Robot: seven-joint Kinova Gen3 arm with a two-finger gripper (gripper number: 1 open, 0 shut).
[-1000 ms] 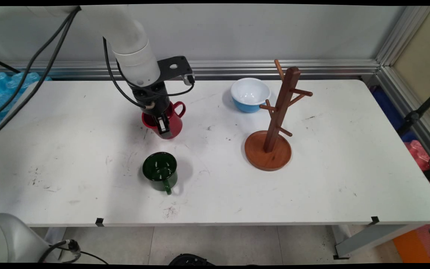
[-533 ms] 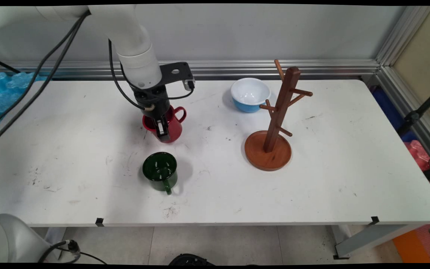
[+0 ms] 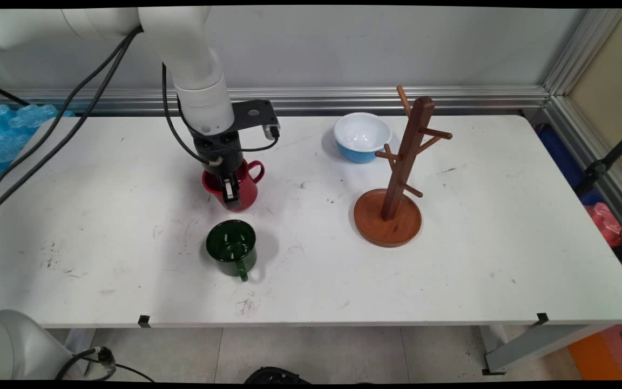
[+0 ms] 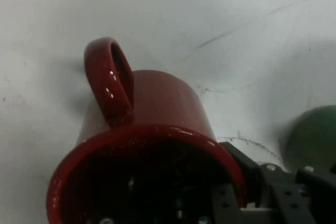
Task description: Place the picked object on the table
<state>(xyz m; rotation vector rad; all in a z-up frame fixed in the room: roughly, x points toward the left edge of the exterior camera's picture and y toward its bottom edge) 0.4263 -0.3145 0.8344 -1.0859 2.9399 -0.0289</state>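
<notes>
Gripper (image 3: 231, 195) clamped on the rim wall of red mug (image 3: 243, 190), one finger inside, one outside; green mug (image 3: 231, 247) nearer the bench's (image 3: 478, 259) front edge.

Mugs, two: one red mug (image 3: 238, 186) pinched at the jaws, one green mug (image 3: 231, 247) just below them. Bowls, one: blue bowl (image 3: 361, 136). Wooden mug trees, one: mug tree (image 3: 393, 175).

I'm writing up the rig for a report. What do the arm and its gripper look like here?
The arm is white, built of rounded tubular links. Black cables hang from it, and a thinner black cable loops round the wrist. A flat black bracket with a hole juts from the wrist. The gripper is black, with two narrow fingers on a pinned linkage.
</notes>
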